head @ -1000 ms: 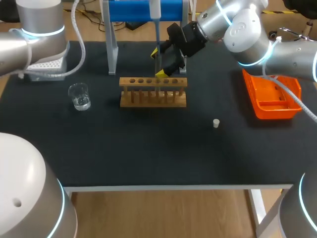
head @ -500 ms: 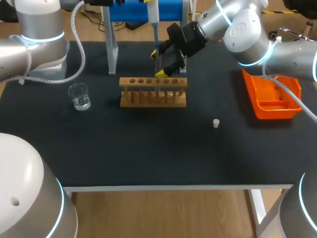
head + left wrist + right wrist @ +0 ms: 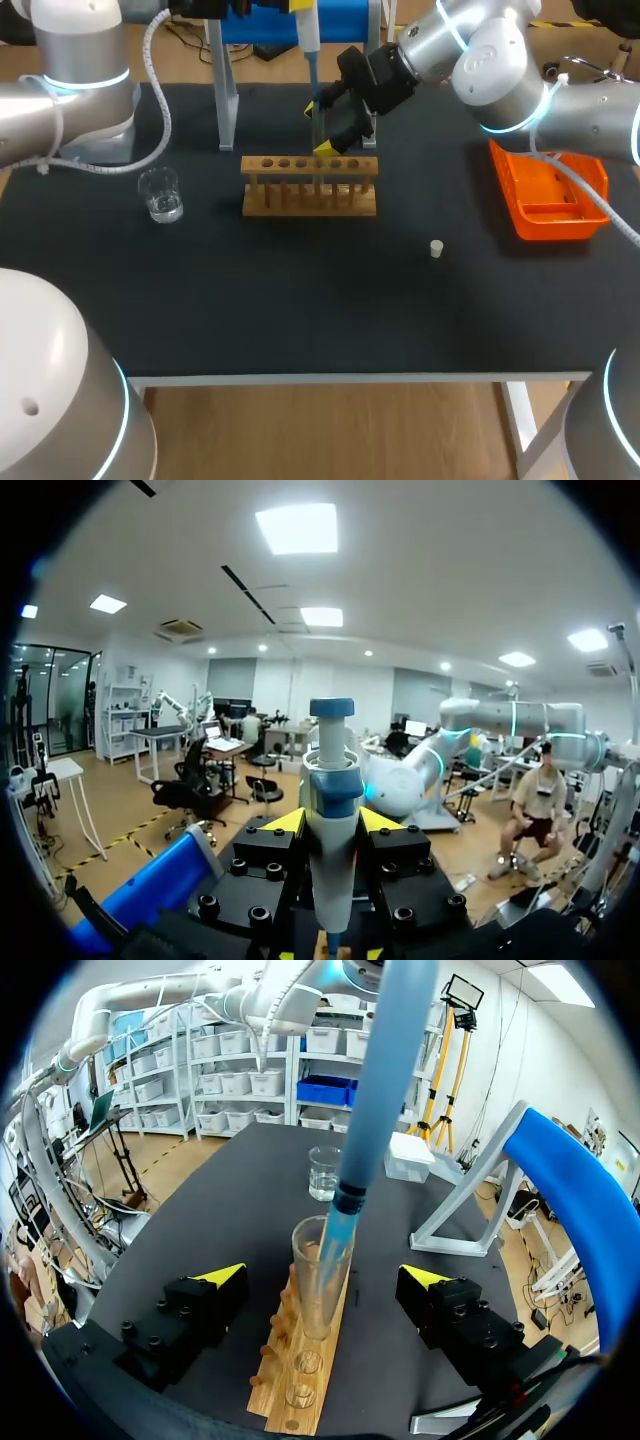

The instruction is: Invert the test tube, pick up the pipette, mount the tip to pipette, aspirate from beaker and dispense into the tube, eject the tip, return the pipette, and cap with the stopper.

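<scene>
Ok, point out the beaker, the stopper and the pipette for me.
beaker [image 3: 160, 196], head view, on its clear glass wall.
stopper [image 3: 436, 248], head view, on its pale side.
pipette [image 3: 330, 815], left wrist view, on its grey body below the blue collar.

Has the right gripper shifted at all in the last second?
No. The right gripper is at the same spot as before, its yellow tips just behind the right half of the wooden rack.
</scene>
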Robot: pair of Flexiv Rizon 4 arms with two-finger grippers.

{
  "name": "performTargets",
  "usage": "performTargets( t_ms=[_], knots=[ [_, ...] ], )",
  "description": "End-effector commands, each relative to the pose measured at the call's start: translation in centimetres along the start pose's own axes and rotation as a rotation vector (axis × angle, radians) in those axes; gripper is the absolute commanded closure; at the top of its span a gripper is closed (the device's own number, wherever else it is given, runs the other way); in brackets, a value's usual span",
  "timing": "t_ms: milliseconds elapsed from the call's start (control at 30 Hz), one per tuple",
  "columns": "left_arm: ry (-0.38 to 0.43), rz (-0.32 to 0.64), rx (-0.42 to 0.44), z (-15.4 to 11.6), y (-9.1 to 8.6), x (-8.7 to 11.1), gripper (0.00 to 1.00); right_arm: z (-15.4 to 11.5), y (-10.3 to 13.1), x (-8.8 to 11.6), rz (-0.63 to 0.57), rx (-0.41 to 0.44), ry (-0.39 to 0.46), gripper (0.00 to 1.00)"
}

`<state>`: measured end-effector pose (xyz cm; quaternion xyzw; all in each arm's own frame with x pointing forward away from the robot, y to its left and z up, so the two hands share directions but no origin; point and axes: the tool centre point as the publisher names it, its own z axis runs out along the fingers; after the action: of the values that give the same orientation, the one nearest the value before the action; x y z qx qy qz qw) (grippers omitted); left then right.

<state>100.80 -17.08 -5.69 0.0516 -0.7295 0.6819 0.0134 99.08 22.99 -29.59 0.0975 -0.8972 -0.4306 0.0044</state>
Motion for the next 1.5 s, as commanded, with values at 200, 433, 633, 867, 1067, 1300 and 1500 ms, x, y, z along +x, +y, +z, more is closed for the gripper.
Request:
performTargets(
  t_ms=[200, 433, 633, 867, 1067, 1300, 1500],
  knots=[
    [0.010, 0.002, 0.001, 0.3, 0.4, -0.4, 1.00, -0.1, 0.0, -0.1, 0.000, 0.002, 0.005, 0.00],
    [0.005, -0.002, 0.006, 0.5, 0.8, -0.2, 1.00, -0.1, 0.0, -0.1, 0.000, 0.002, 0.005, 0.00],
    [0.004, -0.012, 0.000, 0.6, 1.2, -0.2, 1.00, -0.1, 0.0, -0.1, 0.000, 0.002, 0.005, 0.00],
    [-0.004, -0.013, 0.001, 0.5, 1.5, -0.2, 1.00, -0.1, 0.0, -0.1, 0.000, 0.002, 0.005, 0.00],
    [-0.013, -0.012, 0.003, 0.3, 1.7, -0.1, 1.00, -0.1, 0.0, -0.1, 0.000, 0.002, 0.005, 0.00],
    [-0.019, -0.017, 0.003, 0.2, 2.0, -0.1, 1.00, -0.1, 0.0, -0.1, 0.000, 0.002, 0.005, 0.00],
    [-0.022, -0.018, 0.002, 0.2, 2.0, -0.1, 1.00, -0.1, 0.0, -0.1, 0.000, 0.002, 0.005, 0.00]
  ],
)
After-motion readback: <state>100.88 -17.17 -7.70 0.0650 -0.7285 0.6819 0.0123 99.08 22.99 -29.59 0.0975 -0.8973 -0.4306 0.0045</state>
